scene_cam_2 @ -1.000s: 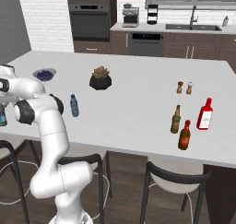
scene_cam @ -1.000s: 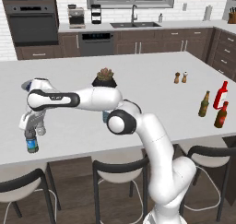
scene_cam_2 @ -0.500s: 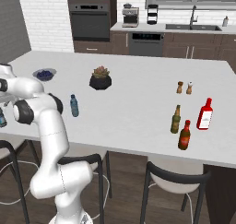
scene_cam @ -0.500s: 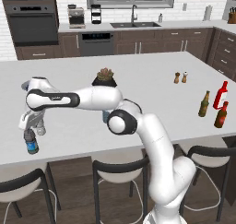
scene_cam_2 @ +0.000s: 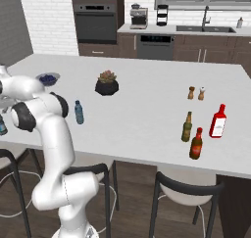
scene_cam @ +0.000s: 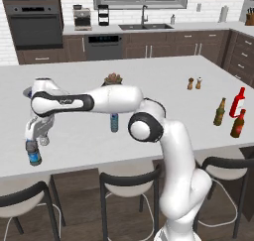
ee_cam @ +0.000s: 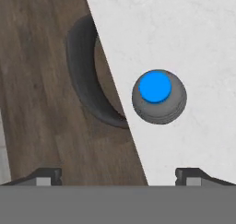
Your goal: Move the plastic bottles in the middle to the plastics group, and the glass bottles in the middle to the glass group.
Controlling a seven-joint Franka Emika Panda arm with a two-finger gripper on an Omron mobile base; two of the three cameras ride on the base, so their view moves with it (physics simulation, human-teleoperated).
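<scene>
the gripper [scene_cam: 37, 138] hangs at the left edge of the left base view, just above a blue-capped bottle with a blue label [scene_cam: 33, 153] that stands upright near the counter's [scene_cam: 149, 76] front edge. in the hand view the two finger tips sit wide apart at the bottom corners, spread with nothing between them, and the blue cap [ee_cam: 155, 86] shows from above, right of centre, close to the counter edge. a stool [ee_cam: 85, 71] lies below on the wood floor.

toward the middle, the pale blue bottle [scene_cam: 114, 122] stands in front of a potted plant [scene_cam: 113, 79]. at the right of that view stand the tall red bottle [scene_cam: 238, 102], the gold-necked dark bottle [scene_cam: 220, 111] and the red-necked brown bottle [scene_cam: 238, 124], close together. whether any of them touch is hard to tell.
</scene>
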